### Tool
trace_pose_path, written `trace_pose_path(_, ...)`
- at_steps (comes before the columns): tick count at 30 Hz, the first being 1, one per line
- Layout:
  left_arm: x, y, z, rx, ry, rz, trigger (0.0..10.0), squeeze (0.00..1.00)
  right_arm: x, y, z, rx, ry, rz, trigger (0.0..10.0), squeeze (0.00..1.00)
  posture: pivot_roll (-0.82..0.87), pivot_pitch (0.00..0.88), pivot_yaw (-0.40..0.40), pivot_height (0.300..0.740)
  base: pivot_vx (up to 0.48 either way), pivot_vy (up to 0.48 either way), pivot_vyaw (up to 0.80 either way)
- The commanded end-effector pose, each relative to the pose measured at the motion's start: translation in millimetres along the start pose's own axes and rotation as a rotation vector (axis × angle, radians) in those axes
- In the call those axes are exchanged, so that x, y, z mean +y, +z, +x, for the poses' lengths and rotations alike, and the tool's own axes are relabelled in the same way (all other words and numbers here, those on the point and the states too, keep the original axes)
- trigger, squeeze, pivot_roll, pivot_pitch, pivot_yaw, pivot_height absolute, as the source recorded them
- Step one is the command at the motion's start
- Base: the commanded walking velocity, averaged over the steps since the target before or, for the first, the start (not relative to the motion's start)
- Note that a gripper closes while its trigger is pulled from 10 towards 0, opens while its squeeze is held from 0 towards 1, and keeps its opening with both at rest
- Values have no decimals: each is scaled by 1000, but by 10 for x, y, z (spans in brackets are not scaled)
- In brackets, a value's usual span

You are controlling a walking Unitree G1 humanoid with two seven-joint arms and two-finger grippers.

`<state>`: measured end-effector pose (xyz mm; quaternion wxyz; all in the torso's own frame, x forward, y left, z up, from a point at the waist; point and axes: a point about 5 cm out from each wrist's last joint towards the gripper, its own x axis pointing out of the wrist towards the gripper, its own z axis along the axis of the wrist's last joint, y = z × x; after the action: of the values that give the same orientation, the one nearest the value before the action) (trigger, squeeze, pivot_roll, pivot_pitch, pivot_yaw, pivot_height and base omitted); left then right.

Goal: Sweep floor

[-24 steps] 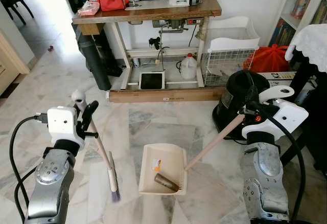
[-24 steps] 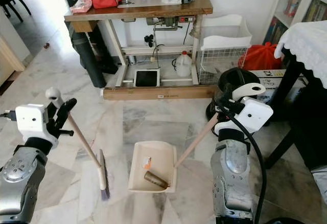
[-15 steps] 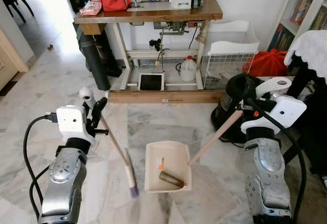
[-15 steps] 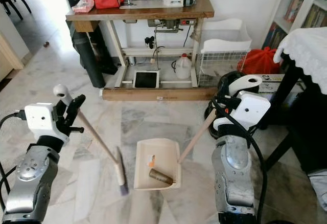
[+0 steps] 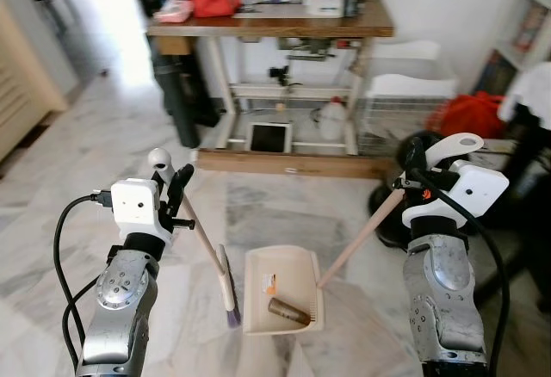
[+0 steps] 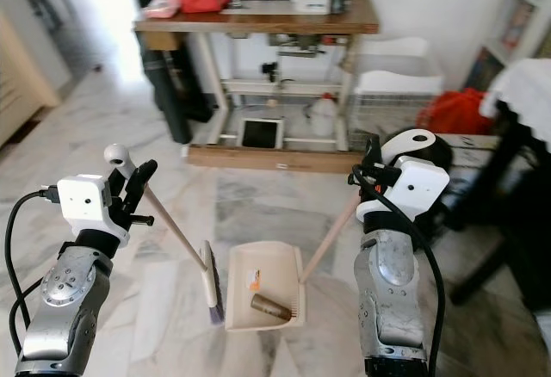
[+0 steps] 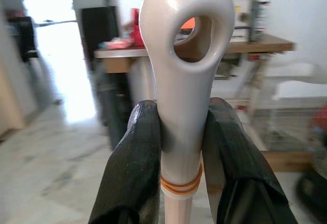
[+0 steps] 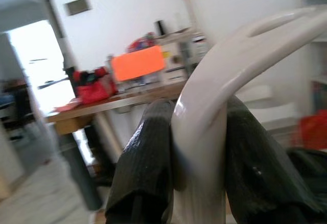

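Observation:
My left gripper (image 5: 175, 194) is shut on the top of a cream broom handle (image 7: 185, 106). The broom head (image 5: 227, 289) rests on the marble floor just left of a cream dustpan (image 5: 281, 269). Inside the dustpan lie a brown cylindrical piece (image 5: 287, 311) and a small orange-and-white scrap (image 5: 269, 286). My right gripper (image 5: 411, 179) is shut on the white curved grip (image 8: 219, 96) of the dustpan's long handle (image 5: 362, 234), which slants down to the middle of the pan's right side.
Ahead stands a wooden sewing table (image 5: 271, 22) with a red bag, and a long wooden plank (image 5: 288, 163) on the floor before it. A black round appliance (image 5: 405, 222) and a dark table with a white cloth are at my right. A bright doorway opens far left.
The broom head has swung right, up to the dustpan's left side. The camera has shifted and the picture is slightly blurred. The dustpan keeps its load.

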<state>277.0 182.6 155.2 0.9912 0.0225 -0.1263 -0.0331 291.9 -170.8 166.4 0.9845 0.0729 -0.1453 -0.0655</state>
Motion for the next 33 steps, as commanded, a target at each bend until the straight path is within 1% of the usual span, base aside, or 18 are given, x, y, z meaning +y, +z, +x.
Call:
trace_pose_path(1,3,84,31,-54,3,27,10000,0,64,78,14,-53,11,31,10000,0,-64,0,60,740,0,0,800)
trace_pose_path(9,41,50,37,-47,46,41,10000,0,97,72,58,-53,27,44,10000,0,-59,0,44,740,0,0,800)
trace_pose_path(17,59,84,52,-57,57,63,10000,0,95,88,105,-54,30,47,10000,0,-46,0,29,740,0,0,800)
trace_pose_path(27,15,97,19,-56,83,56,10000,0,105,141,161,-58,46,50,10000,0,-32,0,2,740,0,0,800)
trace_pose_path(33,23,99,21,-58,93,68,10000,0,129,140,178,-58,50,57,10000,0,-28,0,-4,740,0,0,800)
